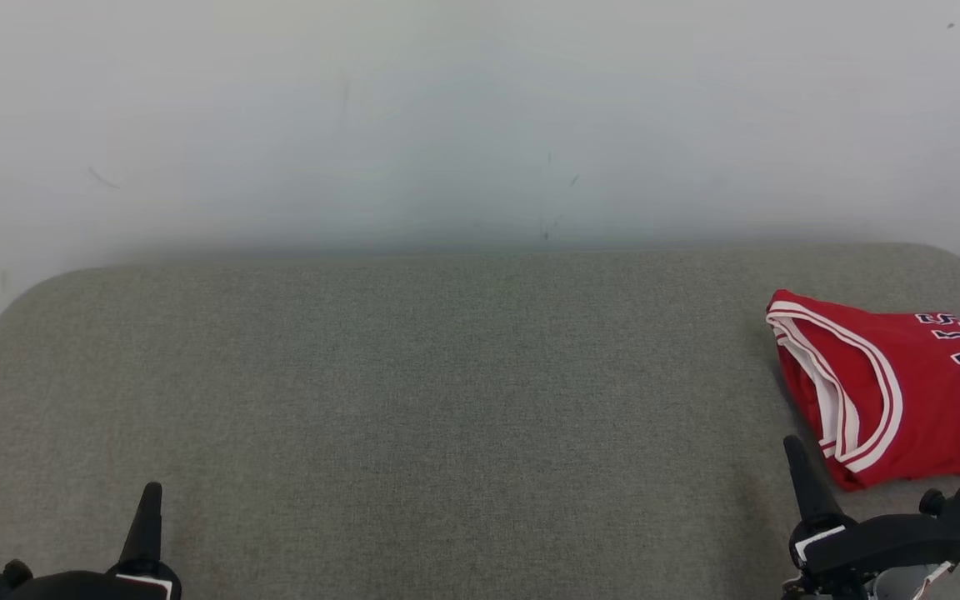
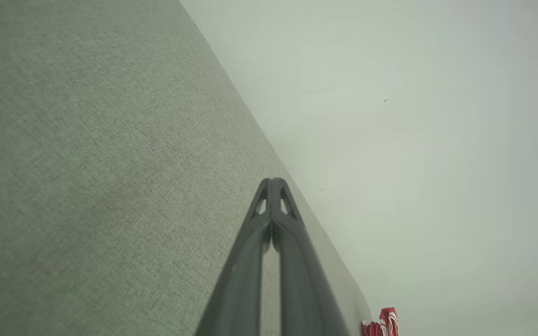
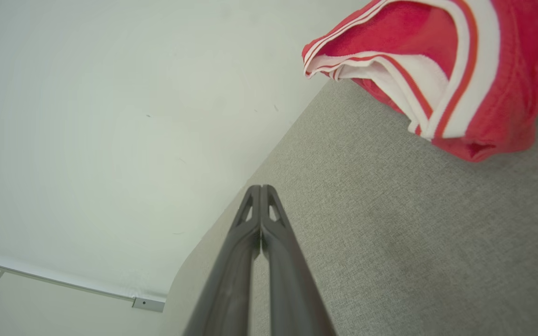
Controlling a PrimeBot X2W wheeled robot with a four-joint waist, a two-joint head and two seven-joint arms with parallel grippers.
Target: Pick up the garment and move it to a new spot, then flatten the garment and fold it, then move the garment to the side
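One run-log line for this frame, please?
garment: folded, right side of table | left gripper: jaws shut, empty | right gripper: jaws shut, empty, clear of garment

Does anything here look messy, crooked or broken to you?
Nothing stands out. The red jersey lies folded at the right end of the grey surface; the left gripper and right gripper are shut, clear of it.
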